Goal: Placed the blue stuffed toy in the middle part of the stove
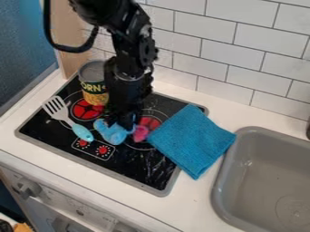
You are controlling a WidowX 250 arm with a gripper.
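The gripper (128, 125) hung over the middle of the stove (136, 170), right at the toy (113, 133); I could not tell whether it was open, closed or gripping. I had the blue toy about midway between the stove's front and back edges, and I couldn't make out whether it bore any weight on the glass. A pink piece (140, 133) showed just beside it, towards the right edge; I couldn't tell if it belonged to the toy. On the other side, the spatula (68, 117) lay with its blue handle near the toy and its slotted head towards the left edge. The corn can (94, 86) stood upright near the back left corner. The blue cloth (192, 139) lay across the stove's right edge onto the counter (195, 199), near the sink (266, 167).
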